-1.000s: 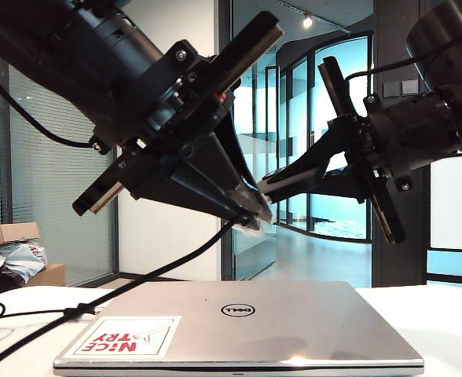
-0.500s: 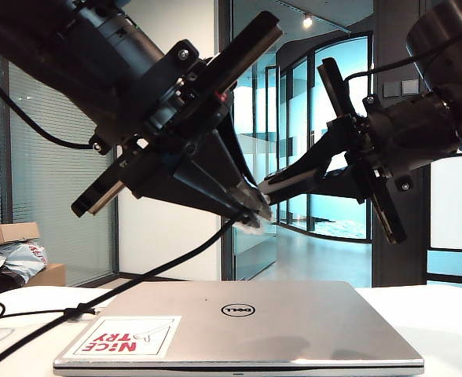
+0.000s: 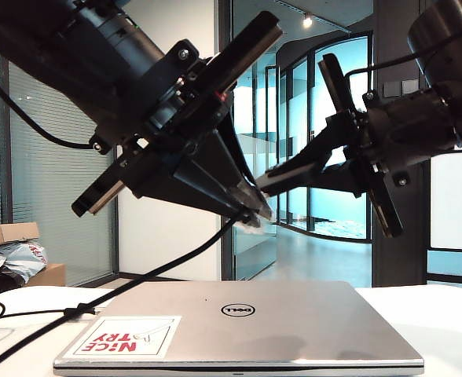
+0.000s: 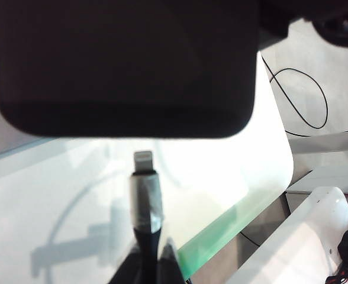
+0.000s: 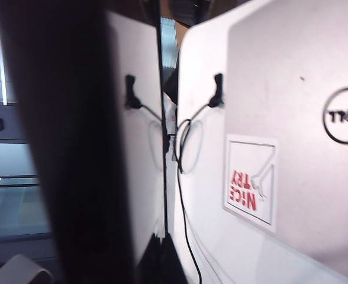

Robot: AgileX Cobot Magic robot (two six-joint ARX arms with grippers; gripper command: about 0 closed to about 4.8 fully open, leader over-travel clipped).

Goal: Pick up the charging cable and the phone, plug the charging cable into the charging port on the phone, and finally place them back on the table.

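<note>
Nearest the camera in the exterior view, the silver laptop (image 3: 239, 326) lies closed on the table (image 3: 451, 314), and the slack of the charging cable (image 3: 137, 287) rises from the tabletop at the left up toward the two arms meeting in the air above it.

The left gripper (image 3: 251, 208) is clenched on the cable just behind its plug. In the left wrist view the cord runs out from between the fingers (image 4: 123, 273), and the silvery plug (image 4: 144, 177) stands clear beyond their tips, its long axis in line with the fingers and its tip aimed at the phone's edge. The tip sits just short of that edge, with a sliver of light between them. The cord is light and limp, so only the short stiff plug body gives any control; holding close behind it, as here, looks right, since a grip further back would probably let the tip droop.

The right gripper (image 3: 266, 182) is closed on the phone (image 4: 123, 65), a flat, rigid black slab seen edge-on from the right wrist view (image 5: 73, 148), running out from between the fingers past their tips. It is smooth and probably slippery, so pinching across its flat faces seems the secure hold. Its short end faces the plug, though the port itself is too dark to make out.
</note>
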